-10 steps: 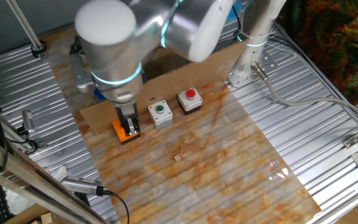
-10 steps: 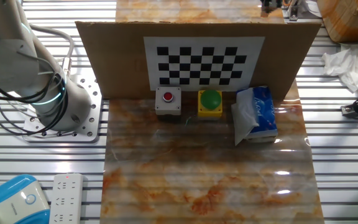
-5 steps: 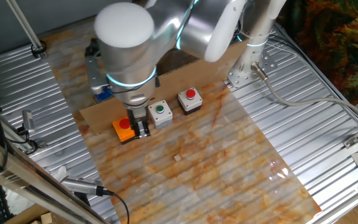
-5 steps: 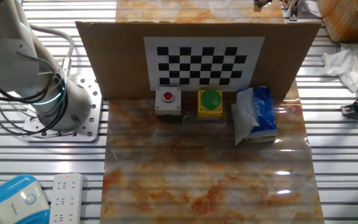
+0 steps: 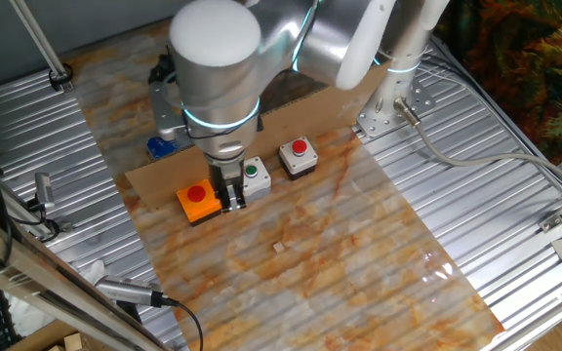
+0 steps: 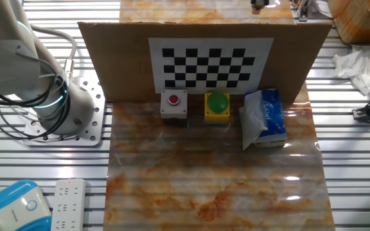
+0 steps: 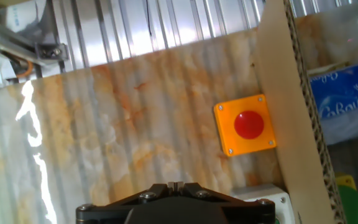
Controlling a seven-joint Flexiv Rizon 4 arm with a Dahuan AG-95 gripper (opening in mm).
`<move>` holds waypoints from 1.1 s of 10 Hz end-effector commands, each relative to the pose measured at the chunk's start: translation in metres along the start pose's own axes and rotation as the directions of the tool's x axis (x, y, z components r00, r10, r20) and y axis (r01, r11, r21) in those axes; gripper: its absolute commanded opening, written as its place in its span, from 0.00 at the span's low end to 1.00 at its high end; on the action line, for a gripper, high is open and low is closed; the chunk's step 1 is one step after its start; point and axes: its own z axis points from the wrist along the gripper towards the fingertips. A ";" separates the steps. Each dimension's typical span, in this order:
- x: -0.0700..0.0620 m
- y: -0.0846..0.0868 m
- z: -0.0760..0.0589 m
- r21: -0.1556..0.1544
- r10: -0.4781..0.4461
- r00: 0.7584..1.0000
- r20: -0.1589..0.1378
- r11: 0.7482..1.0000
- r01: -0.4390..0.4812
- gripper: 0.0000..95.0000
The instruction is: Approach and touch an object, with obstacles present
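My arm reaches down from above, wrist vertical, fingers (image 5: pixel 232 194) pointing straight at the worktop, pressed close together and holding nothing.

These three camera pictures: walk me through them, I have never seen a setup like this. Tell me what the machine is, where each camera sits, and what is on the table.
The machine is one robot arm; its gripper hangs well above an orange button box and a white box with a green button. A box with a red button stands beside them. Behind stands a cardboard strip, the obstacle. The other fixed camera looks from the opposite side, seeing the strip's checkerboard face and a blue tissue pack. The hand camera looks down at the orange box. Nothing is visibly held.
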 end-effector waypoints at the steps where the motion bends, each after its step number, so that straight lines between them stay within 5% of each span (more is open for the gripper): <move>1: 0.004 0.000 0.002 -0.005 0.002 1.000 0.007 1.000 -0.002 0.00; 11: 0.024 0.001 0.021 -0.018 0.023 0.999 0.038 1.000 -0.022 0.00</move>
